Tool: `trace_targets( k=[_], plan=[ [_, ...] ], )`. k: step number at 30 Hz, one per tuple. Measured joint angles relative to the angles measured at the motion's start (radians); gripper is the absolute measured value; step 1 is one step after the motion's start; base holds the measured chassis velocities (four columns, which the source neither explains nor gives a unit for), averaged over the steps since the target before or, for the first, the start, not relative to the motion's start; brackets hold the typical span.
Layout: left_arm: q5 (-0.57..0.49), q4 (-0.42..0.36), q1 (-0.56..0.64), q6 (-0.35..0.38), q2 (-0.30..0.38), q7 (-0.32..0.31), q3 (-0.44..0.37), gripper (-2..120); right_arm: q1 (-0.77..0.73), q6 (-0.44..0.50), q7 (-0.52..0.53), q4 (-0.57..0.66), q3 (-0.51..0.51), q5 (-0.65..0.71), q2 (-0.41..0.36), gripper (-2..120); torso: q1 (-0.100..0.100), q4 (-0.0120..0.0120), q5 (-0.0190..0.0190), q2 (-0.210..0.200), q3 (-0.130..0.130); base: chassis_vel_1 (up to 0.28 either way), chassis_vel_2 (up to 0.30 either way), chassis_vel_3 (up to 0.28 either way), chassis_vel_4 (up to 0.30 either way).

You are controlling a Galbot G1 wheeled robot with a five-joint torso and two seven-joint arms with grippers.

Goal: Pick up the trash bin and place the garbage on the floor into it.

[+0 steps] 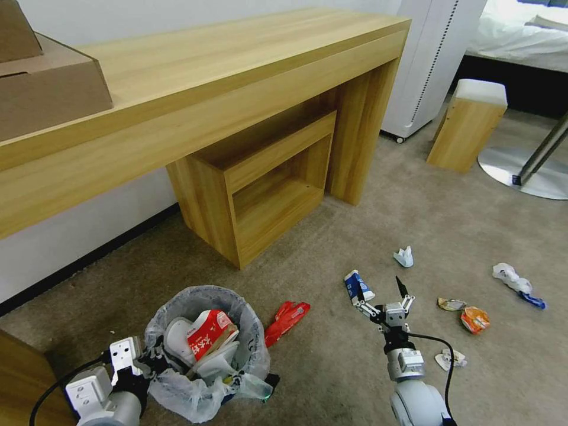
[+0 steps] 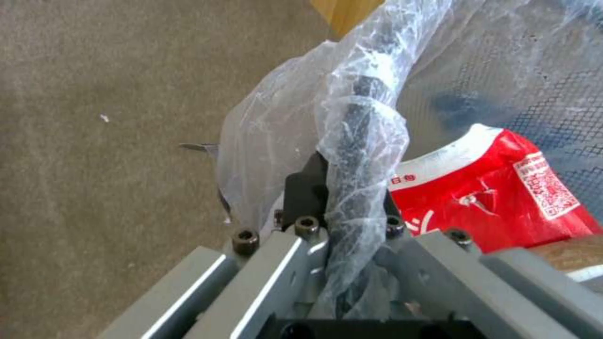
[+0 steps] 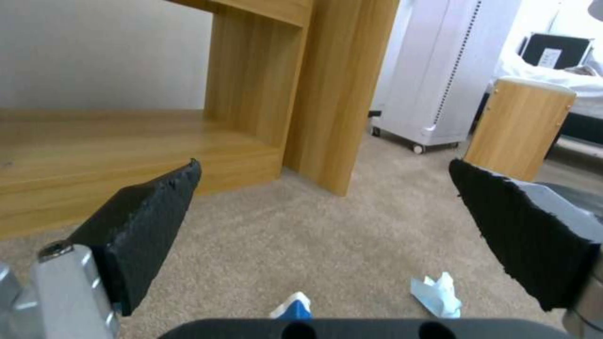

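The trash bin [image 1: 201,291] with its crinkly plastic liner stands on the carpet at lower left, holding white slippers and a red-white crushed package [image 1: 208,332]. My left gripper [image 1: 151,357] is shut on the bin's bag-wrapped rim [image 2: 352,141], with the red package [image 2: 496,188] just beyond it. My right gripper [image 1: 383,297] hangs open right beside a blue-white carton [image 1: 358,286], fingers spread wide [image 3: 144,221]. The carton [image 3: 294,306] peeks from under the right gripper [image 3: 323,169]. A red wrapper [image 1: 287,316] lies between bin and carton. Crumpled paper [image 1: 404,257] [image 3: 435,292] lies farther ahead.
More litter lies to the right: an orange wrapper [image 1: 475,319], a small wrapper [image 1: 451,304], white scraps [image 1: 451,358] and crumpled white paper [image 1: 512,277]. A wooden desk [image 1: 236,71] with a low shelf unit [image 1: 266,183] stands ahead. A wood-grain stool [image 1: 470,127] and a metal base [image 1: 526,171] are at right.
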Motion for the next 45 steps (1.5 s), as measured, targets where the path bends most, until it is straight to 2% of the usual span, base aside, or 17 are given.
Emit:
trace_targets(
  k=[9, 12, 25, 45],
  plan=[
    [0.011, -0.002, 0.007, -0.014, -0.016, 0.005, 0.009, 0, -0.001, 0.005, -0.004, -0.003, 0.004, -0.004, 0.000, 100, 0.000, 0.0000, 0.0000, 0.000, 0.000, 0.000, 0.000, 0.000, 0.000],
    [0.044, -0.001, 0.010, -0.019, -0.018, 0.013, 0.008, 0, -0.001, 0.006, -0.006, -0.007, 0.005, -0.006, -0.003, 100, 0.000, 0.0000, 0.0001, 0.000, 0.000, 0.000, 0.000, 0.000, 0.000],
    [0.011, -0.001, 0.004, -0.034, -0.018, 0.018, 0.011, 0, 0.020, 0.018, -0.021, -0.042, -0.020, -0.020, 0.010, 100, 0.000, -0.0001, -0.0001, 0.000, 0.000, 0.000, 0.000, 0.000, 0.000],
    [0.033, 0.003, 0.011, -0.029, -0.022, 0.024, 0.019, 0, 0.023, 0.025, -0.024, -0.055, -0.033, -0.028, 0.021, 100, 0.000, 0.0000, -0.0001, 0.000, 0.000, 0.049, 0.051, 0.053, 0.051]
  ],
)
